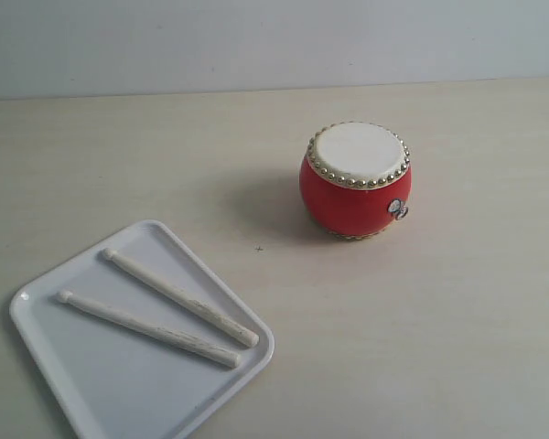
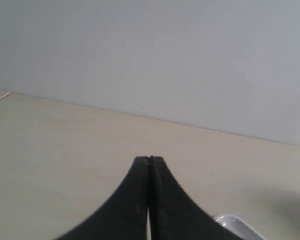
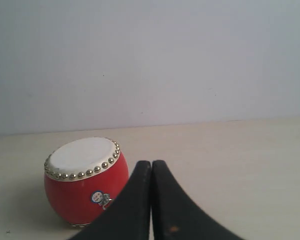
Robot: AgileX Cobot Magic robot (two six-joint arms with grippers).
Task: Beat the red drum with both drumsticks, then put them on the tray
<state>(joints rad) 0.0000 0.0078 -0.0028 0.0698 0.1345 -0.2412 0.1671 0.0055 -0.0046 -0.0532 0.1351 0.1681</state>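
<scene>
Exterior view shows both drumsticks (image 1: 169,309) lying inside the tray (image 1: 119,393), well apart from the red drum (image 1: 355,180) on the bench (image 1: 476,347); left gripper (image 2: 149,159) and right gripper (image 3: 151,162) have jaws pressed together, empty; judging by this, either nothing is begun or all is finished; beating calls for opening over a stick.

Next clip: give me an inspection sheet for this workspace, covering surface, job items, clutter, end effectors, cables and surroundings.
Surface: pale wood-grain table, one tiny dark speck near its middle.
Drum: upright on the table, apart from the tray, skin up, metal ring on its side.
Sticks: two, the nearer stick and the farther stick, lying side by side inside the tray, not crossed.
Tray: white, flat on the table, set at an angle.
Clutter: nothing seen.
End effectors: left end effector shut and empty; right end effector shut and empty, facing the drum. Neither shows in the exterior view.
Cables: nothing seen.
Surroundings: plain pale wall behind the table.
</scene>
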